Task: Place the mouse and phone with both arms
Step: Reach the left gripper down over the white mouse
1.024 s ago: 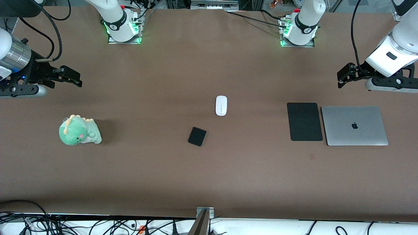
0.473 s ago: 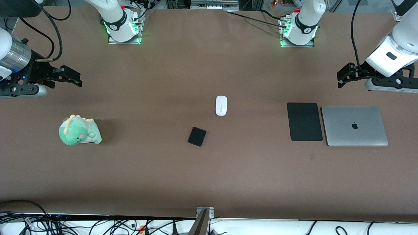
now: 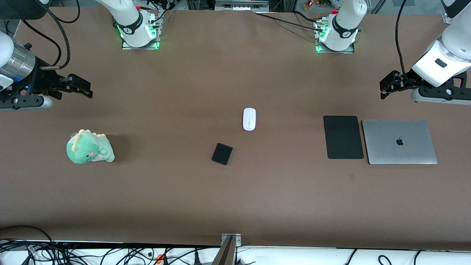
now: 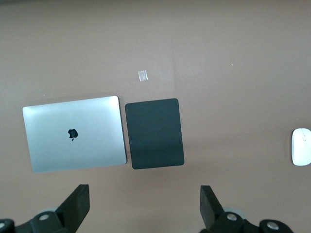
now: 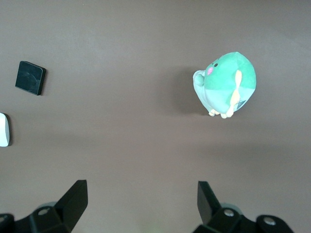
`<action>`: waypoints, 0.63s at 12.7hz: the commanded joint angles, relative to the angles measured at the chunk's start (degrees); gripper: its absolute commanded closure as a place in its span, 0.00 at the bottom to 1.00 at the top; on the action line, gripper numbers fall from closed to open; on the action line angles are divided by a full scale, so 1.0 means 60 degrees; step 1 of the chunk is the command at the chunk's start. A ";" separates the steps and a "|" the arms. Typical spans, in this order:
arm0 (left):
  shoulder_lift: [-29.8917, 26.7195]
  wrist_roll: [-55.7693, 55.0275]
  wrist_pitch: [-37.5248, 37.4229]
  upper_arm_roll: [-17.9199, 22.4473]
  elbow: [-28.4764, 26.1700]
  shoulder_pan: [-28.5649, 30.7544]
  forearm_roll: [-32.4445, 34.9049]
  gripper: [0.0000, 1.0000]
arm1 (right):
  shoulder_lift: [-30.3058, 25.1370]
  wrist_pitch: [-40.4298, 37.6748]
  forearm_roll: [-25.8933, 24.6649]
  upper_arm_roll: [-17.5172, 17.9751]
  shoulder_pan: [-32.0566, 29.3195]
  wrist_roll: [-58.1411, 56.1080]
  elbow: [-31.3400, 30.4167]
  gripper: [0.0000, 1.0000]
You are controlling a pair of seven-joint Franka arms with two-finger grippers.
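Nothing is done yet. The left gripper (image 3: 384, 88) hangs wide open and empty over bare table by the laptop (image 3: 399, 142) and black mat (image 3: 343, 137). The right gripper (image 3: 82, 88) hangs wide open and empty above the toy dinosaur (image 3: 89, 147). The mouse (image 3: 249, 119) lies mid-table. The phone (image 3: 222, 154) lies close by, nearer the front camera.

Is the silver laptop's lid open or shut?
Shut: the silver laptop lies flat beside the black rectangular mat, logo side up, no screen or keyboard showing.

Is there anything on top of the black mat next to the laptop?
No. The black mat lies flat and bare beside the closed laptop. The mouse and phone sit mid-table. What is under the mat is hidden.
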 commanded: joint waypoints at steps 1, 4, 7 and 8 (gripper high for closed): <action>0.0589 0.0090 -0.0622 -0.0062 0.0280 -0.0359 -0.0101 0.00 | -0.0170 -0.0114 -0.0118 0.0076 -0.0034 -0.0122 -0.0021 0.00; 0.1247 0.0075 -0.1253 -0.0193 0.0208 -0.1120 -0.0391 0.00 | -0.0170 -0.0114 -0.0118 0.0076 -0.0034 -0.0122 -0.0035 0.00; 0.2112 -0.0057 -0.0862 -0.0369 0.0266 -0.2043 -0.0859 0.00 | -0.0170 -0.0114 -0.0118 0.0076 -0.0034 -0.0122 -0.0021 0.00; 0.2346 -0.0260 -0.0467 -0.0370 0.0251 -0.2322 -0.1123 0.00 | -0.0170 -0.0114 -0.0118 0.0090 -0.0034 -0.0122 -0.0035 0.00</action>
